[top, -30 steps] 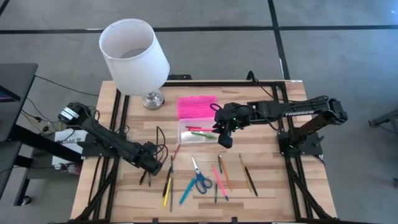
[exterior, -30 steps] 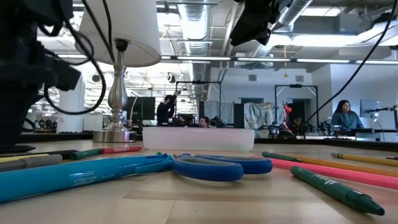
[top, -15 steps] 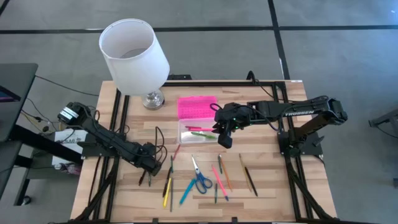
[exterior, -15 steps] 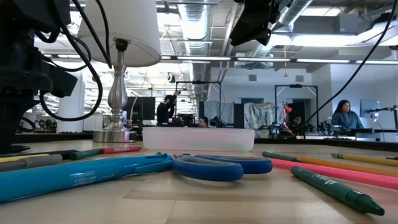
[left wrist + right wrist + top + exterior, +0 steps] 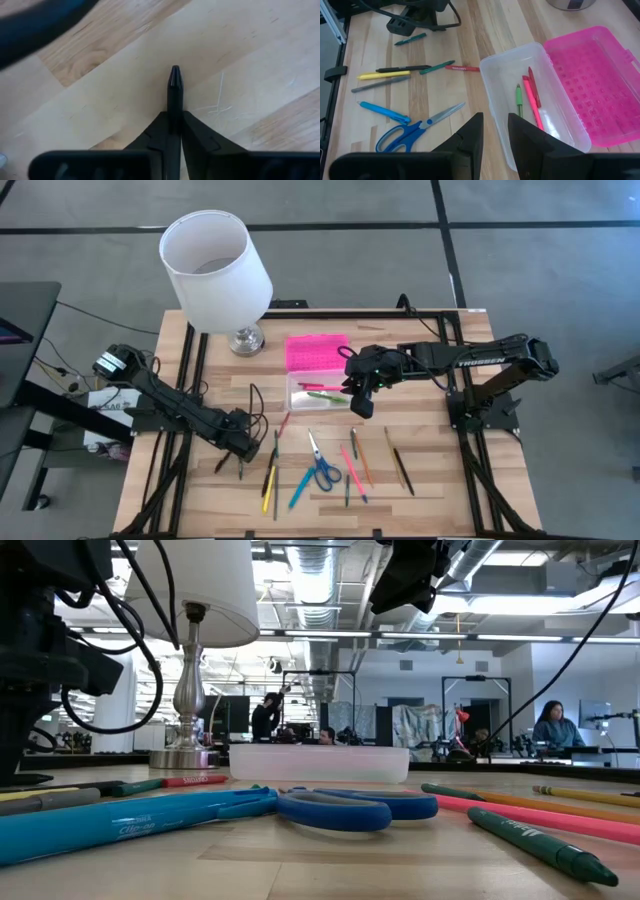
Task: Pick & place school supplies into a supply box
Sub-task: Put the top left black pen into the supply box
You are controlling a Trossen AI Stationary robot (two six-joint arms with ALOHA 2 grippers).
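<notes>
I've got the wooden counter (image 5: 430, 480) under a big white lamp (image 5: 215, 265). The open box (image 5: 318, 392) sits mid-counter, three pens inside. My right claw (image 5: 362, 406) hovers half-open, empty, at its right end. My left claw (image 5: 240, 450) is clamped on a dark pen (image 5: 174, 92), near-left.

The clear supply box (image 5: 520, 95) lies open on the counter, its pink ribbed lid (image 5: 592, 75) folded flat beside it. Inside lie a green pen (image 5: 518, 100), a pink one (image 5: 534, 107) and a red one (image 5: 532, 80). Blue-handled scissors (image 5: 407, 131) lie nearby among scattered pens.
</notes>
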